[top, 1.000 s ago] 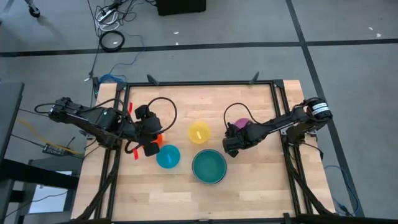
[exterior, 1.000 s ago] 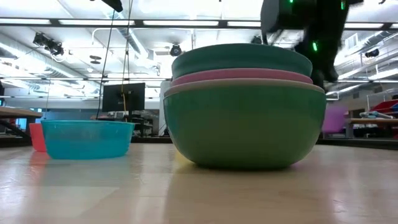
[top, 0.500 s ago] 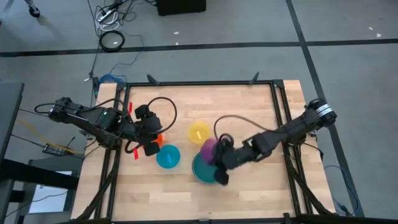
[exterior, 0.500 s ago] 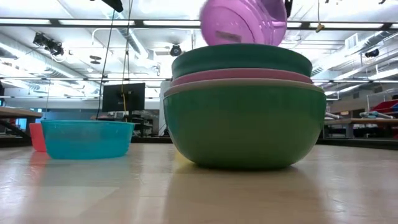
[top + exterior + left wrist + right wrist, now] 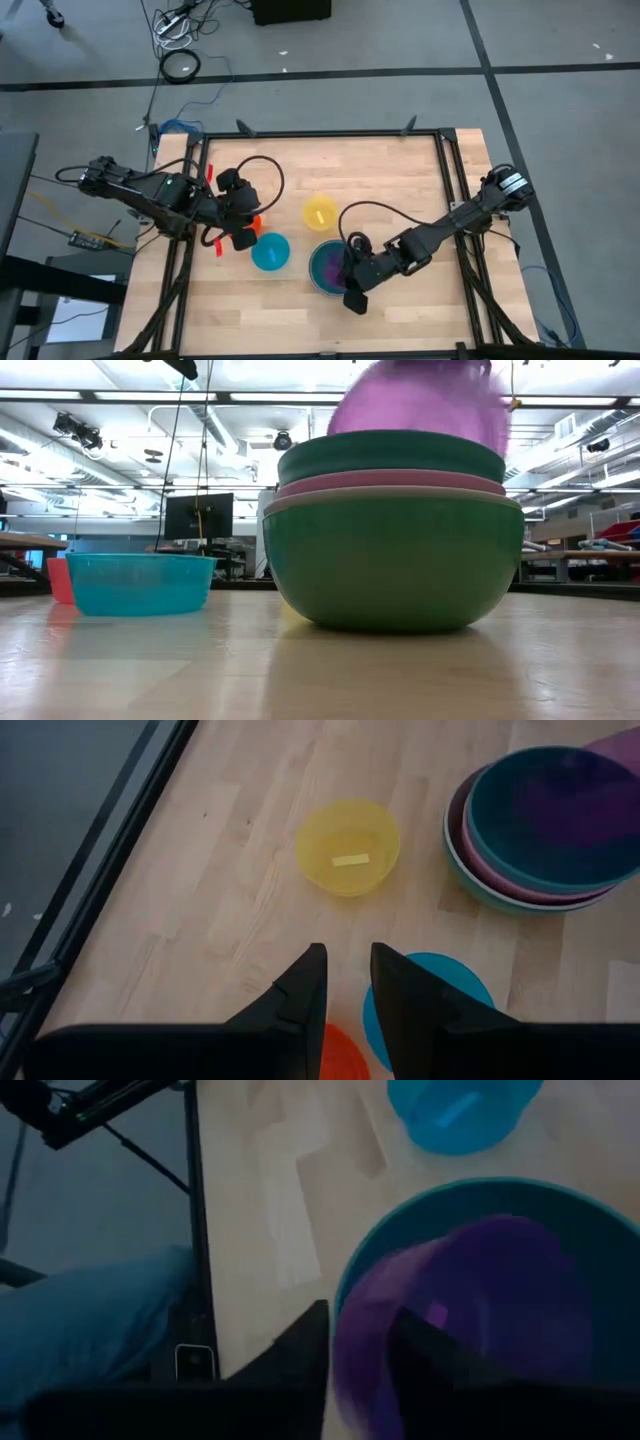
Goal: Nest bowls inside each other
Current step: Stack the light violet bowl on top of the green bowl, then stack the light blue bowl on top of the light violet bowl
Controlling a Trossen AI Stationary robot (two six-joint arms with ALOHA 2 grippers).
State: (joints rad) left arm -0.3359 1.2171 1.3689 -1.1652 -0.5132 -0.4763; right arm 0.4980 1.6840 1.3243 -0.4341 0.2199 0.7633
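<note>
Blur hides my right tool (image 5: 352,287) at the purple bowl (image 5: 455,1320); I cannot tell its grip. That bowl is tilted over the teal bowl (image 5: 390,457), stacked on pink bowl (image 5: 390,483) and green bowl (image 5: 392,565). My left tool (image 5: 346,985), fingers apart, waits beside them.

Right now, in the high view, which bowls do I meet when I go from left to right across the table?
Small orange plastic bowl → light blue round bowl → yellow round bowl → stack of nested bowls, with the purple bowl over it.

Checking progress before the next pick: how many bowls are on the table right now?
7. Three sit nested: green, pink, teal. Purple is at that stack's top. Yellow, light blue and orange stand loose. More could be hidden inside.
</note>
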